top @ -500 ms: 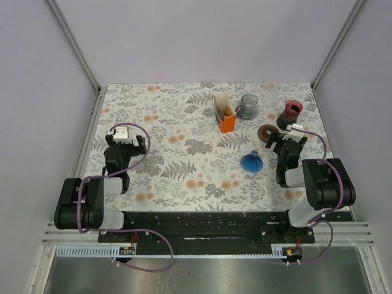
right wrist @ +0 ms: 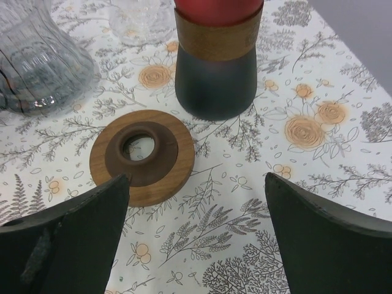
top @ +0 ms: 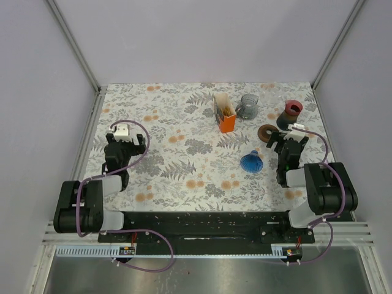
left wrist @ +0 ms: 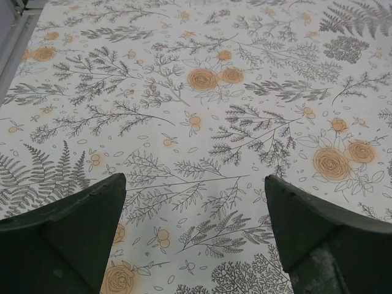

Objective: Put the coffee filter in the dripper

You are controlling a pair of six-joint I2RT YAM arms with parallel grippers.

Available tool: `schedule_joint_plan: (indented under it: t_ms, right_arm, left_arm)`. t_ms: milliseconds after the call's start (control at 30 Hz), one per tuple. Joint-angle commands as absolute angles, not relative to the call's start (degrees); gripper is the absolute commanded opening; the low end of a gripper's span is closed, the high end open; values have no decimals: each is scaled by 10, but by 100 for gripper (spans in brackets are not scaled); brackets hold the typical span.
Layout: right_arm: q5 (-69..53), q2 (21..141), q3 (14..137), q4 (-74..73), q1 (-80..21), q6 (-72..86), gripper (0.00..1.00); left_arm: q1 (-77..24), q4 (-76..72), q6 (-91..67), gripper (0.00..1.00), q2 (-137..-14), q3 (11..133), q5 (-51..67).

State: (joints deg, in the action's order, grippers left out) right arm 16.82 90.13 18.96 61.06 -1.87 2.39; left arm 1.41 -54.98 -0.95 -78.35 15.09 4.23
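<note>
Reaching for the coffee filter [top: 225, 108] is where this can go wrong for you: the filters stand packed in the orange box [top: 226, 121] at the far middle of the counter [top: 177, 116], so thin paper pinched from above may come out as several sheets, crumple, or drag the light box over. The glass jug [top: 247, 106] stands just beside that box on its right, and a wide approach from that side could knock it. The blue dripper [top: 252, 162] lies between the box and your right gripper [right wrist: 196, 184], with nothing in it; from above it looks tipped or mouth-down, though you cannot tell for sure, and if so a filter will not seat until it is righted. It is also light enough, I would judge, to slide when pushed. The jug looks empty; the red-topped cup [right wrist: 215, 55] hides its inside. A wooden ring [right wrist: 142, 156] lies just ahead of the right gripper, touching nothing. Both sets of jaws stand wide open and hold nothing, and the left gripper [left wrist: 193, 202] hangs over bare counter, well apart from everything.
</note>
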Motion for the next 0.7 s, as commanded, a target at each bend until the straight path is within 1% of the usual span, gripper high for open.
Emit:
schedule_joint_plan:
  t_ms: [0,67,133,233,333,433,533,667]
  right_arm:
    - [170,815,228,527,-18,15,98]
    - [159,784,264,440,-19,13,96]
    - [174,757,296,382,-18,43,95]
    - [101,713,342,294,-18,48,90]
    - [55,694,428,160,-18,53,90]
    - [72,714,555,9,-18,76,92]
    - [97,770,684,-152,-19,89,92]
    - [107,842,822,-277,-18,95,91]
  left_arm:
    - [16,-384,16,99,-736,252,71]
    - [17,-335,32,99,-742,292,92]
    - [16,-299,47,99,-742,326,93]
    - [15,-231,64,99,-726,386,95]
    - [15,-118,84,99,-715,466,119]
    - [16,29,85,99,-729,563,145]
    - [14,143,91,98,-751,639,183]
    - [9,234,89,96,-763,706,187]
